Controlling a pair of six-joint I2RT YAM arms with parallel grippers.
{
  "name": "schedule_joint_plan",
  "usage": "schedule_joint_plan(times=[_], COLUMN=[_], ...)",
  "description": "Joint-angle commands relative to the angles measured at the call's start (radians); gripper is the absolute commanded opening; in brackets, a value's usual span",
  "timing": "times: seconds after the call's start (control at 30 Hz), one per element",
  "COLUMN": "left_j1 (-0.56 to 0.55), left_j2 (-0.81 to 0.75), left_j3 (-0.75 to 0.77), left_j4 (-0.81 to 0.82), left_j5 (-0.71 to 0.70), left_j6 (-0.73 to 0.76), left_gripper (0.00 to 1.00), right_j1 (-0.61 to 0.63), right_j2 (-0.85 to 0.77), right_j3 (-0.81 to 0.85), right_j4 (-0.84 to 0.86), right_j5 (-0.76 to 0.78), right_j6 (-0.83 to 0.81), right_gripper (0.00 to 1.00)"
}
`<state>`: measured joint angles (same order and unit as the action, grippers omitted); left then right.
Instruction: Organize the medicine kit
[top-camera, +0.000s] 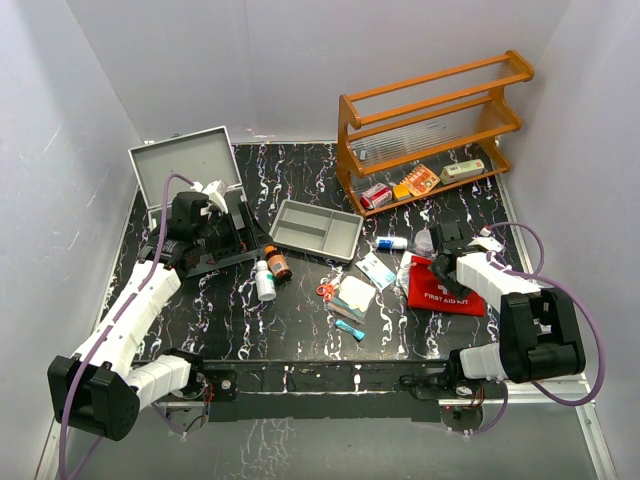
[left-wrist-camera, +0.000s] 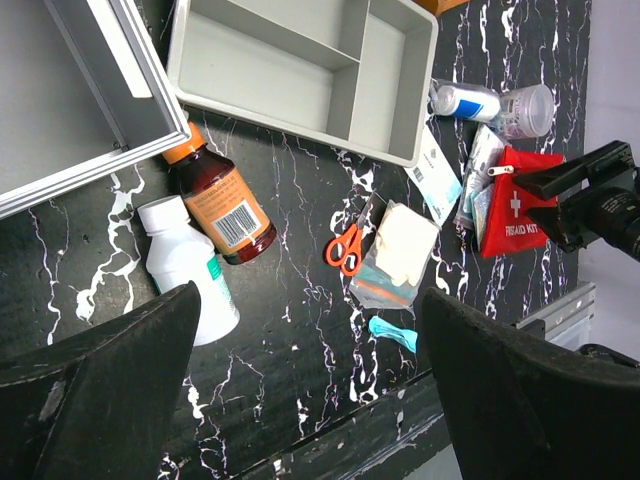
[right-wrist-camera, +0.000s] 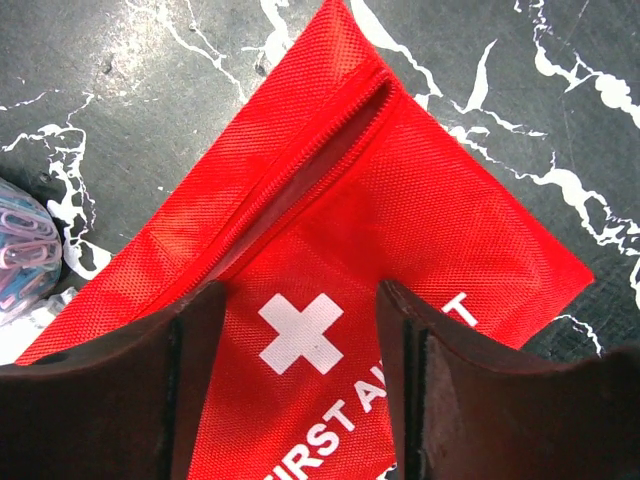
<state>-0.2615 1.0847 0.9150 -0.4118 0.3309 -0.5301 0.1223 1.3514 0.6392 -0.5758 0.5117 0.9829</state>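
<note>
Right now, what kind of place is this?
Probably a robot test booth: plain white walls enclose a black white-veined tabletop, with a white-and-black left arm and right arm bolted at its near edge.

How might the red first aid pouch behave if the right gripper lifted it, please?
The red pouch is woven fabric lying flat, so it would probably droop rather than hold shape. It looks thin, its zipper seemingly open, so likely light. The right gripper hovers over it, jaws apart; a pinch may bunch the cloth.
</note>
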Motion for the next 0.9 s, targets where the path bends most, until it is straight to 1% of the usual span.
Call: schedule_joint_plan(times=[0.0,0.1,0.27,0.43,0.6,0.87], left_j1=[0.001,0.001,0.002,0.001,0.001,0.001], left_j2=[-0.028,-0.028,-0.028,-0.026,-0.023,-0.017], left_j3=[0.030,0.031,0.035,0.034,0.026,0.022], left_j4=[-0.007,-0.007,-0.010,-0.013,-0.010,-0.009], left_j5=[0.035,0.034,0.031,0.022,0.016,0.023], left_j6=[0.016,0.016,0.017,0.019,0.016,0.016], left_gripper=[0.91,0.91,0.91,0.91,0.91,0.91], right_j1=[-0.005,-0.005,-0.005,-0.006,-0.006,-0.018], right_j2=[-0.005,-0.017,-0.073,-0.125,-0.096,-0.020], right_j3=[0.020,0.048,0.090,0.071,0.054,0.072], right_j4=[0.002,-0.015,-0.051,-0.026,0.021,0.114], right_j5=[0.031,0.027,0.035,0.069,0.074,0.073], right_j6=[0.005,0.005,0.010,0.055,0.099,0.109], right_gripper=[0.63,0.62,0.56,0.56,0.56,0.54])
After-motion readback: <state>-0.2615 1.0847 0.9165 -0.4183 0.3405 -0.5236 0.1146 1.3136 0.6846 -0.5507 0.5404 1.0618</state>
